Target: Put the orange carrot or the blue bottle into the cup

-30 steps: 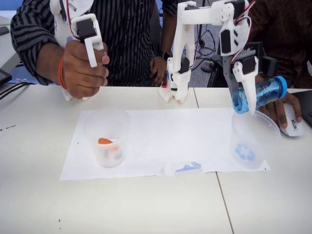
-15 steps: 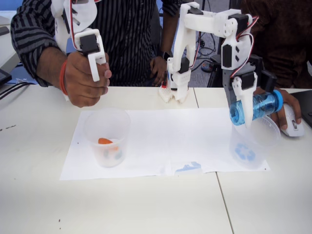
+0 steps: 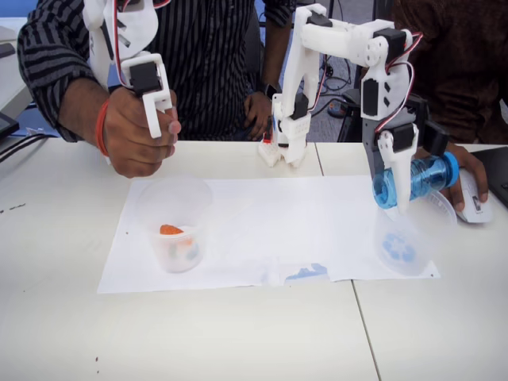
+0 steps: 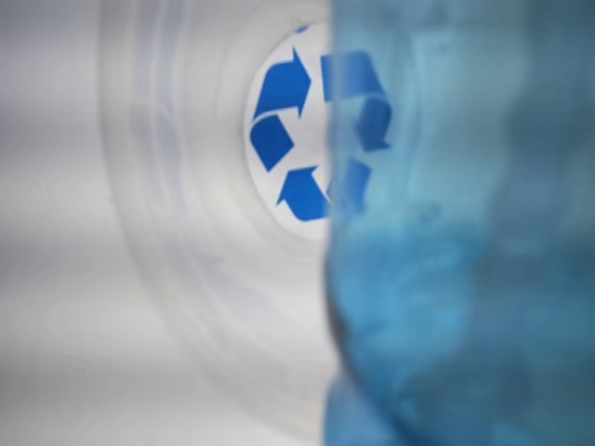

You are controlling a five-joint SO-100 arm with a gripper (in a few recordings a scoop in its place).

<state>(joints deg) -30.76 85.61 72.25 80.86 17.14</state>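
Note:
My gripper [image 3: 399, 178] is shut on the blue bottle [image 3: 419, 178], which lies nearly level, cap end to the right, just above the rim of the cup [image 3: 403, 236]. That clear cup stands at the right end of the white paper and bears the blue recycling arrows [image 3: 398, 247]. In the wrist view the blurred blue bottle [image 4: 465, 242] covers the right half, and the cup's arrows symbol [image 4: 307, 130] shows below through the clear plastic. The orange carrot [image 3: 171, 230] lies inside another clear cup [image 3: 173, 224] at the paper's left end.
A white paper sheet [image 3: 270, 230] covers the table's middle. A person's hand [image 3: 468, 178] rests on a white mouse [image 3: 476, 200] right behind the cup. The arm's base [image 3: 286, 139] stands at the table's back.
The gripper has sunk a little with the bottle, bringing it closer to the cup's rim, and the bottle has tipped nearer to level.

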